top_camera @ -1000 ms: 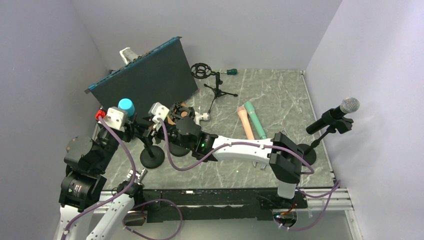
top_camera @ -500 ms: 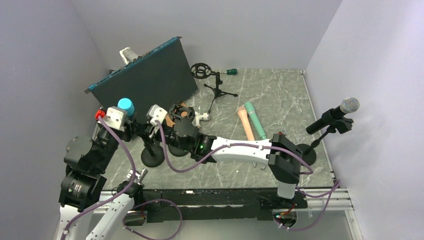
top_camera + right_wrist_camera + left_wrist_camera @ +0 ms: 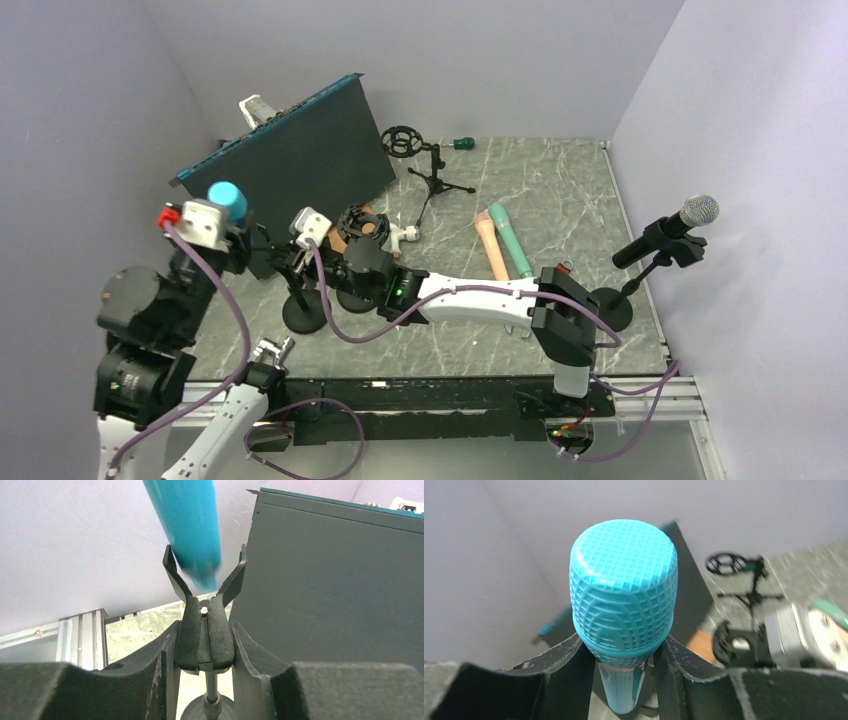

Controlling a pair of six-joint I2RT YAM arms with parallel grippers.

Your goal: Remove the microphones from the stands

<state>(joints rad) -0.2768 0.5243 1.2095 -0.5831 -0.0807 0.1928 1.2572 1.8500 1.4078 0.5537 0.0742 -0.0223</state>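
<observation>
Now that the blue microphone (image 3: 623, 605) has been drawn up and leftward, its tail sits at the prong tips of the stand clip (image 3: 205, 630), seemingly almost free. Microphone is gripped by left pincer (image 3: 622, 655); clip is clamped by right pincer (image 3: 205, 662). Removal is judged nearly complete.

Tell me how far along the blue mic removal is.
Done: left gripper grips the blue microphone below its head; right gripper clamps the clip of the stand. In hand: the microphone is mostly out, only its tail sitting between the prong tips. Left: clear the tail from the prongs and carry it off.
</observation>
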